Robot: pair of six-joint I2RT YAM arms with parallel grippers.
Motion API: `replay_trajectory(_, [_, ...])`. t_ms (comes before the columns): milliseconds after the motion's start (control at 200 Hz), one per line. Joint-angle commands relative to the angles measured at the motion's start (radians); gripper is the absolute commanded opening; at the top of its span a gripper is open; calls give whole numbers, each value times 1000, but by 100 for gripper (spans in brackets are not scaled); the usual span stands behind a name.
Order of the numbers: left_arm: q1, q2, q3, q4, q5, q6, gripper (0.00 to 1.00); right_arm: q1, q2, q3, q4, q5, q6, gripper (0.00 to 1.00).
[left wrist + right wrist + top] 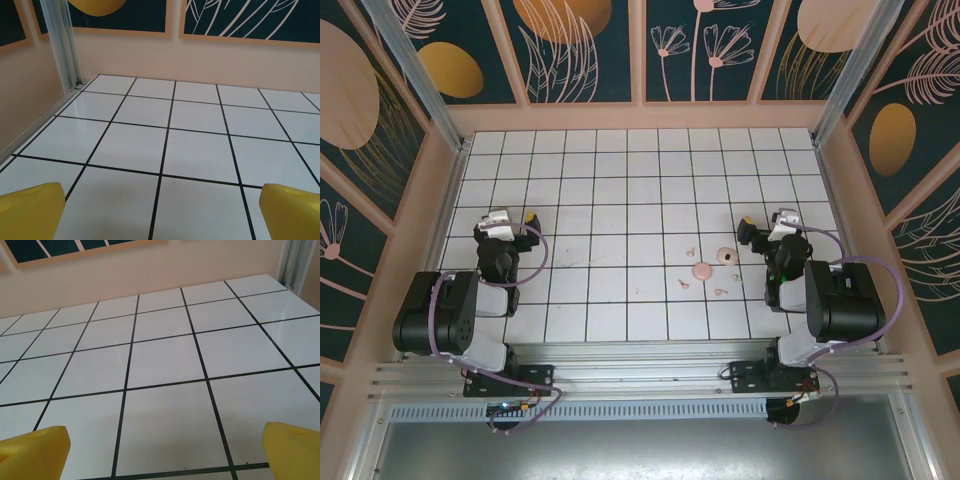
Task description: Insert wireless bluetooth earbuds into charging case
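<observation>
Overhead and wrist views of the two-arm rig at rest on a white tiled bench (pixel 620 180). The left pincer (pixel 504 220) and the right pincer (pixel 778 222) both sit low over the tiles, folded back close to their own arms, fingers pointing toward the far wall.

Left wrist view: the left pincer (pixel 160 215) stands wide, its yellow fingertips (pixel 30 210) at the two lower corners with bare tiles between them. Right wrist view: the right pincer (pixel 162 452) is equally wide, yellow fingertips (pixel 295 450) apart at the lower corners, nothing between them.

The charging case (pixel 725 256), pale pink with a dark spot, lies just to the left of the right pincer and slightly nearer the arm bases, well apart from the left pincer. A round pink piece (pixel 702 270) lies just beside the case, on the side away from the right pincer. The earbuds (pixel 684 283) are tiny pale pink bits scattered around the case, loose on the tiles; a few similar bits lie near them, too small to tell apart.
</observation>
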Motion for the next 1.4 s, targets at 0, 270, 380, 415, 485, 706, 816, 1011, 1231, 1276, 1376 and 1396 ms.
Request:
replay_trajectory(0, [5,0,13,9,11,8,99,1,2,16,46,9,-11,99])
replay_trajectory(270, [5,-1,13,10,11,9,99,1,2,16,45,9,-10,99])
replay_trajectory(380, [5,-2,13,10,10,8,99,0,2,15,45,9,-10,99])
replay_trajectory(415, [5,-2,13,10,11,8,99,1,2,15,46,9,-11,99])
replay_trajectory(485, [5,-1,13,10,11,9,99,0,2,16,45,9,-11,99])
replay_trajectory(706, [5,0,15,8,11,7,99,1,2,15,45,9,-11,99])
replay_trajectory(816, [5,-1,15,7,10,9,99,1,2,15,45,9,-10,99])
replay_trajectory(1011, [5,-3,9,13,11,9,99,1,-3,17,43,10,-10,99])
replay_trajectory(1231, [5,-90,123,-256,65,27,90,0,-141,137,-286,10,7,99])
replay_trajectory(1276, [5,-119,164,-352,90,28,87,-1,-181,185,-420,19,35,99])
replay_trajectory(1376, [5,-170,251,-545,131,-15,81,0,-244,344,-778,6,98,99])
replay_trajectory(1396, [5,-176,267,-583,140,-31,79,0,-249,377,-848,2,113,99])
